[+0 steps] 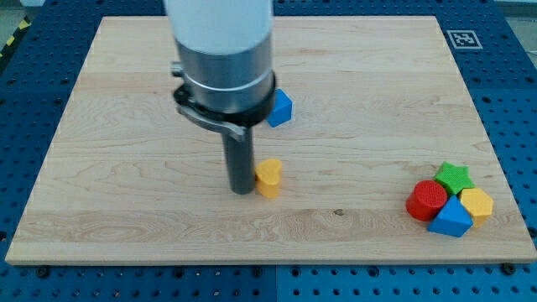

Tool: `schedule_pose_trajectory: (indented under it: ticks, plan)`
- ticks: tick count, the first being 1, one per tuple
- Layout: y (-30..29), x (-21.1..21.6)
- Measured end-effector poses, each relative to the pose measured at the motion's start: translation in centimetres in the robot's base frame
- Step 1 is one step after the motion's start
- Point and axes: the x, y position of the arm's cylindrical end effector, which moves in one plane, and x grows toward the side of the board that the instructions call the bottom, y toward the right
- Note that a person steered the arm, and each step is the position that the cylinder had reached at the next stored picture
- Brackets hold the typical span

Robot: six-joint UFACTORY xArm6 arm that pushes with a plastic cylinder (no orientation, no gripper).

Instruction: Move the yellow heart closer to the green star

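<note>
On the wooden table (126, 126), the arm, which carried no gripper, rested its tip (242, 190) against the left side of the yellow heart (268, 177) near center frame. The green star (454, 176) sat clustered at lower right. The heart looked light, rigid and easily slid; a push on its left flank seemed apt.

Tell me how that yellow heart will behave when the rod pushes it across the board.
The yellow heart looks squat and flat-bottomed, so it should slide, not tip or roll. My tip touches its left side; an off-centre push may turn it. The wooden board looks smooth, so drag is probably low.
</note>
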Motion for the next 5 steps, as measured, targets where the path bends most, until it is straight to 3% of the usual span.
schedule_pose_trajectory:
  ticks: [1, 3, 5]
  plan:
    - [3.4, 0.1]
    - [3.7, -0.9]
    - [7.5, -1.8]
